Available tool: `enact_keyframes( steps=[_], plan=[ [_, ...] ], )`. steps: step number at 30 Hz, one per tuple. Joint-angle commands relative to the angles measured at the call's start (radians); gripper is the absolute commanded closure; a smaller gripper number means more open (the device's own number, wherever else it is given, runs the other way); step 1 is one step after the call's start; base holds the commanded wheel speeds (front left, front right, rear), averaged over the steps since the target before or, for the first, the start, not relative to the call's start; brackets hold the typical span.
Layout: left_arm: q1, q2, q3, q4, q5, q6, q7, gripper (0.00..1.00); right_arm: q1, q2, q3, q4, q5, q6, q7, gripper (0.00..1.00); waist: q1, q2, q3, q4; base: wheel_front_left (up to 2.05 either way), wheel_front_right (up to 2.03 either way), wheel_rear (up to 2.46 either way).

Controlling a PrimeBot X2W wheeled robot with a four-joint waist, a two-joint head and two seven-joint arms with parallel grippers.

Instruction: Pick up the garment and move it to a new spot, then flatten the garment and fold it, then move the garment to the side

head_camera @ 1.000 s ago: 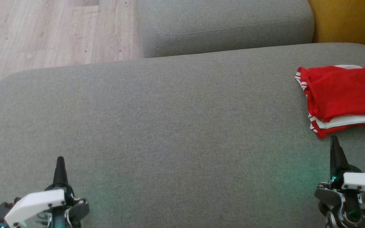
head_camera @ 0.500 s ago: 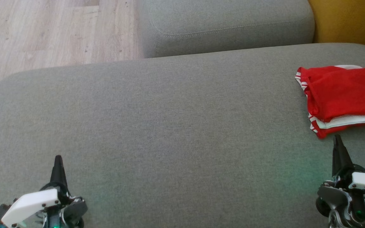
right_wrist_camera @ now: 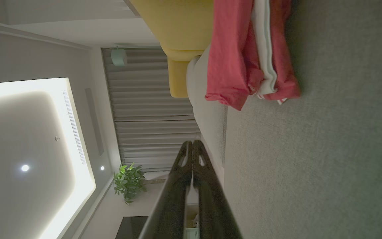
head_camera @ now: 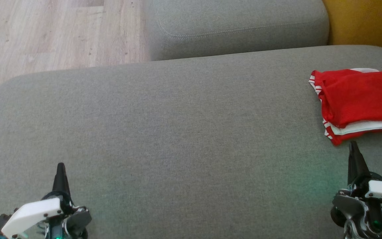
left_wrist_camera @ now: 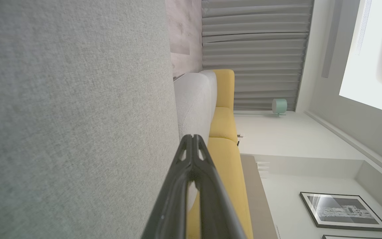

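We have the broad grey seat cushion [head_camera: 177, 132] lying flat and bare from 9 o'clock through the centre to about 2 o'clock, so either gripper can pass freely over it; ahead of our left gripper [head_camera: 60, 165] the run toward 12 o'clock is open fabric as far as the rounded far edge; at 2 o'clock the folded red garment [head_camera: 356, 99] makes a low stack, its near hem just beside the tip of our right gripper [head_camera: 352, 143]; at 12 o'clock a second grey cushion [head_camera: 237, 30] stands beyond the seat; at 1 o'clock a yellow cushion [head_camera: 363, 20] closes the corner; at 11 o'clock the wooden floor [head_camera: 45, 33] lies beyond the edge.
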Motion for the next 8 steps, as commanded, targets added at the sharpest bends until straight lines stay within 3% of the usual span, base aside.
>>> enact_keyframes(
  steps=[1, 8],
  plan=[
    [-0.051, 0.007, 0.039, -0.037, -0.006, -0.007, 0.007, 1.00, -0.056, -0.006, 0.020, -0.038, 0.007, -0.001, 0.006, 1.00, 0.0000, 0.0000, 0.000, 0.000, 0.00, 0.00, 0.00],
    [-0.051, 0.007, 0.039, -0.037, -0.006, -0.007, 0.007, 1.00, -0.056, -0.005, 0.019, -0.038, 0.007, -0.001, 0.006, 1.00, 0.0000, 0.0000, 0.000, 0.000, 0.00, 0.00, 0.00]
  ],
)
